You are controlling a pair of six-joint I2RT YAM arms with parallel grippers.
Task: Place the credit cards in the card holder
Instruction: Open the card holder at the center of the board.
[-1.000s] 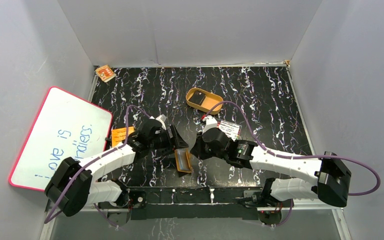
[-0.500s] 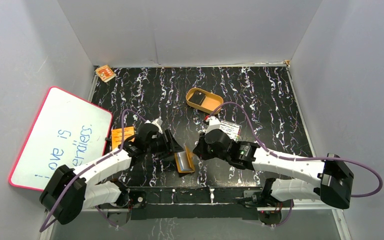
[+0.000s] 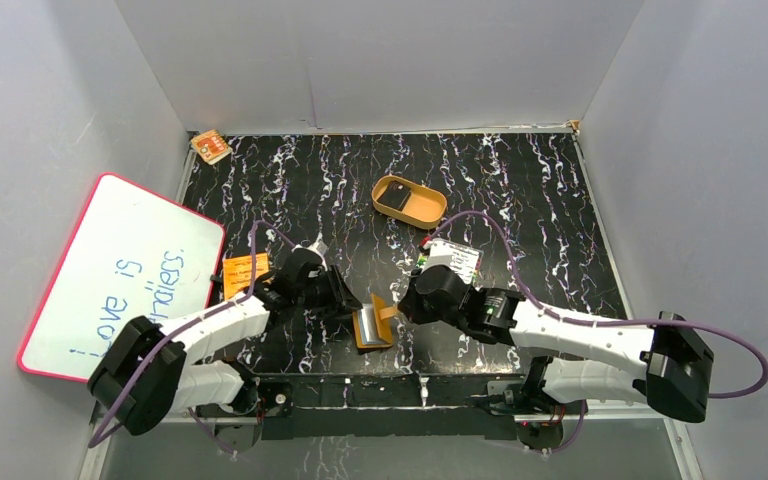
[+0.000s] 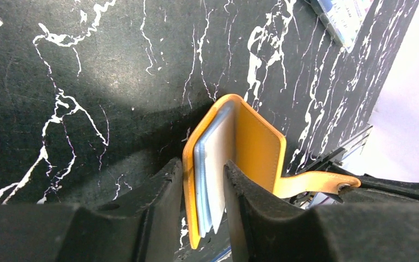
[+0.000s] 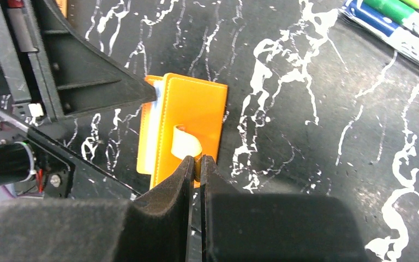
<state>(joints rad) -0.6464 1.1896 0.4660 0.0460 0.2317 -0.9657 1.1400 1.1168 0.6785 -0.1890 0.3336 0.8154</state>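
The left claw (image 4: 200, 166) is closing on the wallet's (image 4: 256, 147) front cover and blue leaves, and the right claw (image 5: 197, 162), facing it, pinches the wallet's tab (image 5: 188, 144). Well beyond both claws, the tray (image 3: 430, 211) holds a black card (image 3: 394, 199).

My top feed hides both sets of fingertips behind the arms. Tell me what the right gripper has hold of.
Observer: The right gripper is pinched shut on the snap tab of the card holder.
Operator: Now report the left one.
Observer: The left gripper straddles one orange cover together with the light-blue sleeves. I cannot tell whether it is pressing on them yet.
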